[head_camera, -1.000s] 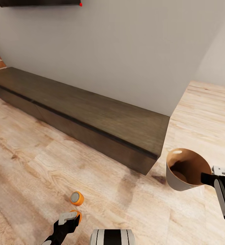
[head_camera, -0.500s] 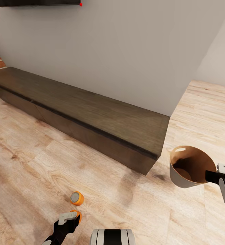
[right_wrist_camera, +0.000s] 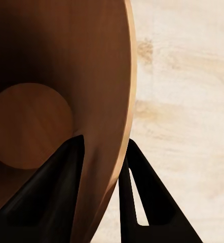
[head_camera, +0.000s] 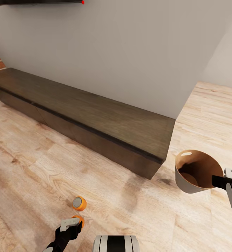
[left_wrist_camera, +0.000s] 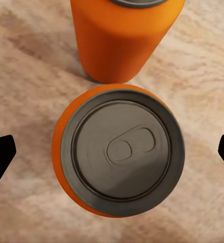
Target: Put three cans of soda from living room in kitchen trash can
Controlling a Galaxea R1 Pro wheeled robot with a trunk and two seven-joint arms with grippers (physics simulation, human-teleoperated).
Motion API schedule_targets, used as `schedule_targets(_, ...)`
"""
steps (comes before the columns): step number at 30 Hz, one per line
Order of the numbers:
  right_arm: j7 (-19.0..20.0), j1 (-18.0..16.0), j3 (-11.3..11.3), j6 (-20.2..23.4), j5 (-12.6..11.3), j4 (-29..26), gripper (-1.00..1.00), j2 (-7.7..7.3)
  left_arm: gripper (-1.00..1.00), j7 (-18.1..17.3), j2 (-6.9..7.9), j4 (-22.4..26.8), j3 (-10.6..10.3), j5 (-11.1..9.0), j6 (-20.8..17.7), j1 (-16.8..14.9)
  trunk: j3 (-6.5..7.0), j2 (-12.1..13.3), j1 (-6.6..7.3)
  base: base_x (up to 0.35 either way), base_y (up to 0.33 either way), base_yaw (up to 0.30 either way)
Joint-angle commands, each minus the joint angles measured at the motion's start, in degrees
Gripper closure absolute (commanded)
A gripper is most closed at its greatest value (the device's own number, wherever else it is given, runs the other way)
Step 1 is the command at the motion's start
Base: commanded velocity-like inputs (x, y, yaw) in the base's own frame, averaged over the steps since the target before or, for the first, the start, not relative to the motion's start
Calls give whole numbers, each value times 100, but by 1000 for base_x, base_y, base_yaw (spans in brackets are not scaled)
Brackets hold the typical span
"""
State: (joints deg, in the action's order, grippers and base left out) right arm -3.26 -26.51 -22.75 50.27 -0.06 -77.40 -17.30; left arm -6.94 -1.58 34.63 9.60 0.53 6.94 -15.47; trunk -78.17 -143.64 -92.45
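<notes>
the left gripper (left_wrist_camera: 112, 152) hangs wide open straight over an upright soda can (left_wrist_camera: 119, 152) on the plank floor (head_camera: 35, 175) at the lower left of the head view, seemingly lined up to grab it, a second can (head_camera: 79, 203) just beyond. at the lower right the right gripper (right_wrist_camera: 99, 172) pinches the trash can (head_camera: 195, 171) by its rim, one finger inside and one outside, probably to carry the bin to the cans.

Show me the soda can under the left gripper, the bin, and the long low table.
soda can (left_wrist_camera: 123, 152), left wrist view, on its grey top.
bin (head_camera: 183, 181), head view, on its pale outer wall.
long low table (head_camera: 95, 113), head view, on its dark top.
</notes>
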Motion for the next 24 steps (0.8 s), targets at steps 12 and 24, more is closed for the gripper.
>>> schedule_targets(12, 10, -3, -1, 0, 15, -3, 100, 0, -100, 0, 0, 0, 2, 0, 0, 0, -6, 0, 1, 0, 0, 0)
schedule_targets(24, 10, -3, -1, 0, 15, -3, 100, -1, -100, 0, 0, 0, 5, 0, 0, 0, -57, 0, 1, 0, 0, 0)
